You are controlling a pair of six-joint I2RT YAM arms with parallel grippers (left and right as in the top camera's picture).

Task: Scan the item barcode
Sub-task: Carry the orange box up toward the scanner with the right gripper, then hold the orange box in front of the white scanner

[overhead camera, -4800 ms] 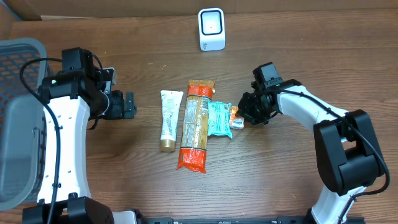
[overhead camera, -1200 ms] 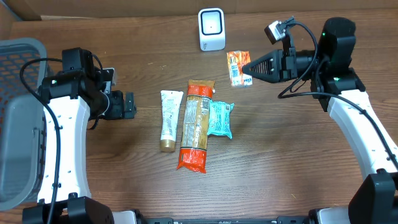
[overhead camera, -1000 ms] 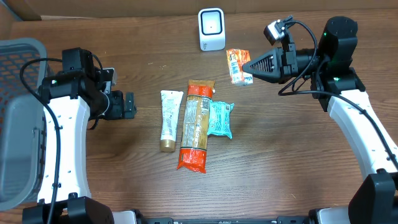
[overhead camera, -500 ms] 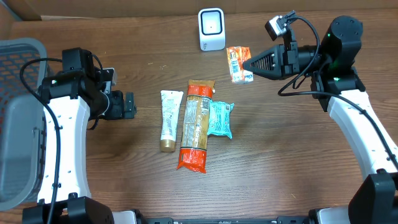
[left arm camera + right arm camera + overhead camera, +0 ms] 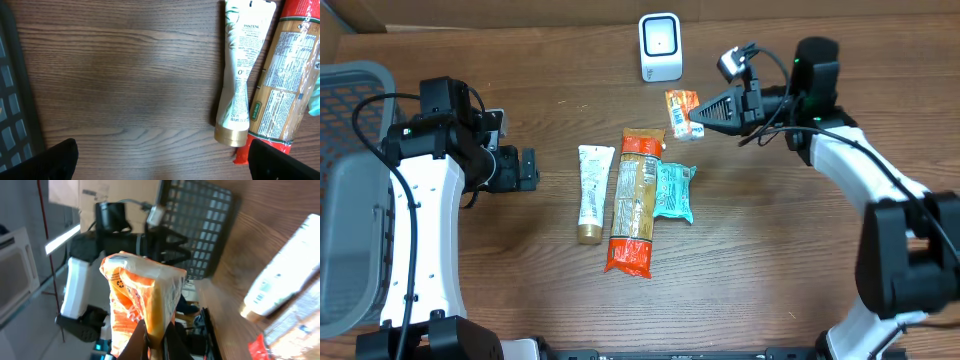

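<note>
A small orange snack packet (image 5: 680, 112) with a white barcode label hangs in the air, my right gripper (image 5: 696, 117) shut on its edge. It is just right of and slightly in front of the white barcode scanner (image 5: 660, 47) at the back of the table. In the right wrist view the packet (image 5: 142, 292) stands pinched between the dark fingers (image 5: 139, 342), with the gripper (image 5: 156, 341) at the bottom of the frame. My left gripper (image 5: 527, 168) is open and holds nothing, hovering left of the items; its fingertips (image 5: 55, 160) frame bare wood.
A white Pantene tube (image 5: 592, 192), a long orange pasta bag (image 5: 635, 200) and a teal packet (image 5: 673, 190) lie side by side mid-table. A grey basket (image 5: 350, 200) stands at the left edge. The tube (image 5: 241, 75) and bag (image 5: 285, 75) show in the left wrist view.
The right arm has swung left, carrying the orange packet slightly toward the front. Earlier it lifted this packet from beside the teal one. The left arm has not moved.
</note>
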